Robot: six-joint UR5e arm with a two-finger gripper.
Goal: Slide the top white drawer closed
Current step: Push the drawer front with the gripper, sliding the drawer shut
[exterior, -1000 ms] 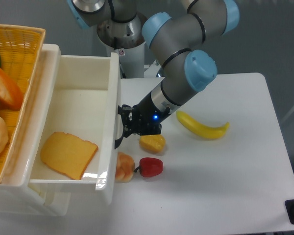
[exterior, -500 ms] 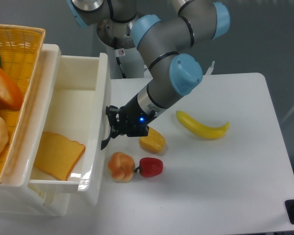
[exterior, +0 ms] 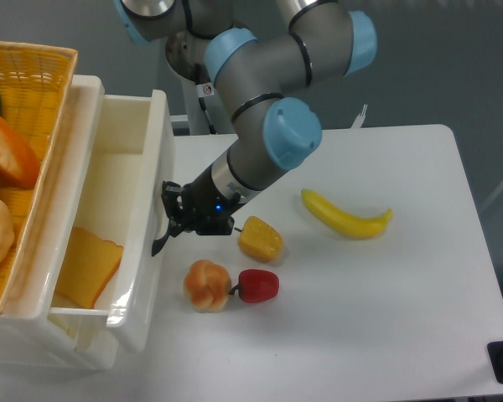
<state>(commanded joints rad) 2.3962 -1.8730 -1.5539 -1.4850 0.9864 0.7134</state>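
- Currently the gripper point(exterior: 169, 219) presses against the front of the top white drawer point(exterior: 142, 218); whether its fingers are closed, I cannot tell.
- Drawer sits directly ahead of the gripper, partly open.
- Mid-push, I judge; next, push straight inward until flush.

arm folded down from upper right, forearm angled low-left; gripper point(exterior: 169, 216) points left, finger gap not resolvable.

Bright, even overhead light; soft shadows; sharp focus throughout.
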